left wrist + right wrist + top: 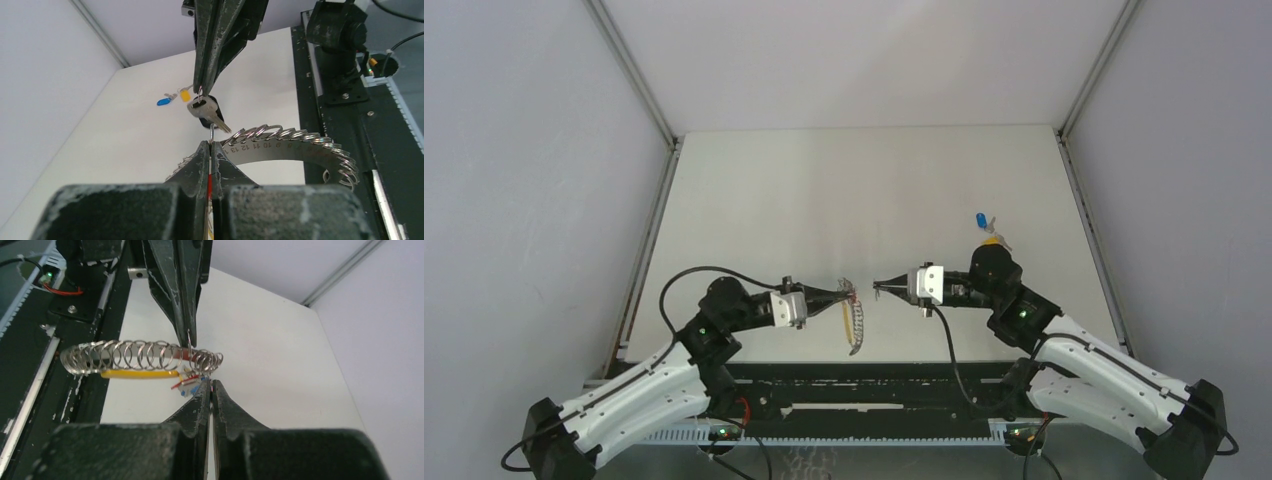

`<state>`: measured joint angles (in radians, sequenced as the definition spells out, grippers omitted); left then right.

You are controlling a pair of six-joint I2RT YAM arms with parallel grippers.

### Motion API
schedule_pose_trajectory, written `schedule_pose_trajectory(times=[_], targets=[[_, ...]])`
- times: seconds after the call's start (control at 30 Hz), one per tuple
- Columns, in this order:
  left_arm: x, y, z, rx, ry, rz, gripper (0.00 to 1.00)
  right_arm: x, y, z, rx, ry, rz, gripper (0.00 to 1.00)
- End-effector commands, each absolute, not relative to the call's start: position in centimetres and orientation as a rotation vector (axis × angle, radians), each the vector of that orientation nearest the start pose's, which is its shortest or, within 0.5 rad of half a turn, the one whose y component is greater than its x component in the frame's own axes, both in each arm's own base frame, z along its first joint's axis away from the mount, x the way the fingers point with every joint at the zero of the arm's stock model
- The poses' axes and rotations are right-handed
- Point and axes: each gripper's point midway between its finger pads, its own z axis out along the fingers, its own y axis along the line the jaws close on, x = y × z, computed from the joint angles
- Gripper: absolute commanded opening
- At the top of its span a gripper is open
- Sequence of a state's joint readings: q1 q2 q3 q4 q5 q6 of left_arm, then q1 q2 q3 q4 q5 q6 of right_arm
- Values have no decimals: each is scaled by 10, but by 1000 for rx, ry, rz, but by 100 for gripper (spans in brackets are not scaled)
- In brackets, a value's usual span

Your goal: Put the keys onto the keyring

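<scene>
Closest up, the left fingers (pixel 205 155) are clamped shut on a thin wire bit of the keyring (pixel 295 145), which curls off sideways above the table (pixel 125 150). The right fingers (pixel 204 70) pinch the little ring of the black-rimmed key (pixel 206 111), dangling just beside the left tips. The blue key (pixel 163 101) and yellow key (pixel 185 95) lie together on the table, further off.

The right gripper (pixel 211 385) fills the bottom middle of the frame, its dark fingers (pixel 226 407) pressed together, tips pointing up. From the top centre the left gripper (pixel 189 337) reaches down, pinched shut on a thin wire loop of the keyring (pixel 140 356). The keyring is a curved row of metal coils stretching left, with a yellow strip below and small red and blue bits near the right gripper's tips, over the white table (pixel 270 340).
</scene>
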<state>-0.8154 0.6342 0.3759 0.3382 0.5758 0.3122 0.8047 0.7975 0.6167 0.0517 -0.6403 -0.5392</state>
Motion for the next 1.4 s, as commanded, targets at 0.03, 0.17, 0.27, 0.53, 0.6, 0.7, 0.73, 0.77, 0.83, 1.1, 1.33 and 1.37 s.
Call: schedule_pose_trajectory(times=[0.03, 0.17, 0.27, 0.53, 0.6, 0.7, 0.73, 0.77, 0.83, 1.1, 1.33, 1.37], targets=[[127, -275, 280, 1155, 875, -905, 0, 140, 292, 282, -1377, 870, 833, 0], [128, -274, 284, 1128, 871, -902, 1, 137, 292, 285, -1378, 853, 871, 0], [128, -275, 286, 1115, 866, -915, 0, 138, 292, 284, -1379, 855, 884, 0], [127, -278, 288, 1105, 860, -943, 0, 135, 294, 285, -1389, 837, 912, 0], [127, -279, 287, 1107, 862, -950, 0, 134, 294, 286, -1391, 829, 916, 0], [127, -278, 287, 1107, 860, -952, 0, 133, 294, 285, -1396, 827, 920, 0], [126, -279, 287, 1111, 856, -952, 0, 132, 294, 285, -1397, 824, 921, 0], [126, -279, 286, 1113, 859, -952, 0, 132, 294, 285, -1399, 821, 921, 0], [127, -280, 284, 1119, 865, -951, 1, 132, 294, 285, -1398, 820, 920, 0], [129, -280, 281, 1131, 881, -940, 0, 130, 295, 287, -1400, 810, 930, 0], [129, -280, 282, 1131, 876, -939, 0, 130, 296, 283, -1410, 816, 934, 0], [128, -280, 281, 1131, 878, -940, 0, 130, 296, 283, -1410, 816, 932, 0]])
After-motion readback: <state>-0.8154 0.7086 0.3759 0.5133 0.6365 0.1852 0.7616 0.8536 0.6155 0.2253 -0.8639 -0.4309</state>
